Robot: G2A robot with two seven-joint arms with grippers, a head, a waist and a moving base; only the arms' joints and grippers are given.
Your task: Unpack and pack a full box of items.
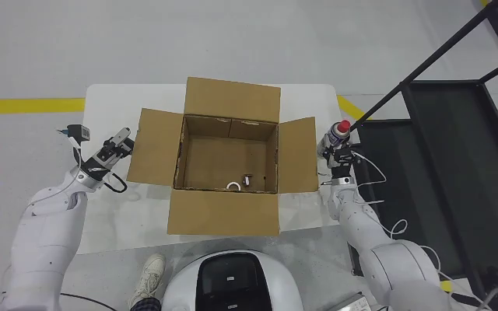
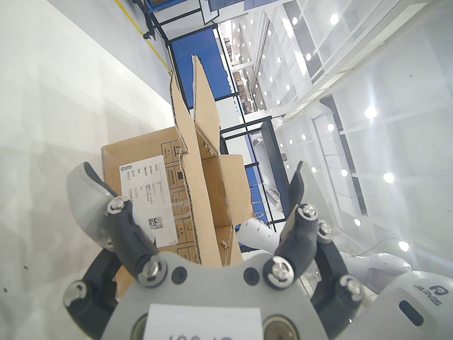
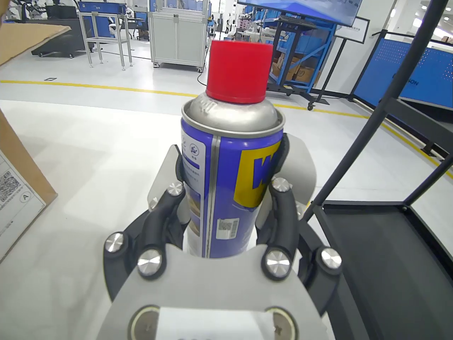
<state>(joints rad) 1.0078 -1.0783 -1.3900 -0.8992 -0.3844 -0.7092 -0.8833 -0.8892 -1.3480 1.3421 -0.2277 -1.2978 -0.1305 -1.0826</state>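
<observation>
The white worktop carries an open cardboard box, flaps spread. Beside its right flap the right gripper grasps an upright red-capped spray can. Beside the left flap, the left gripper hangs released. Two small items lie inside by the near wall.
</observation>
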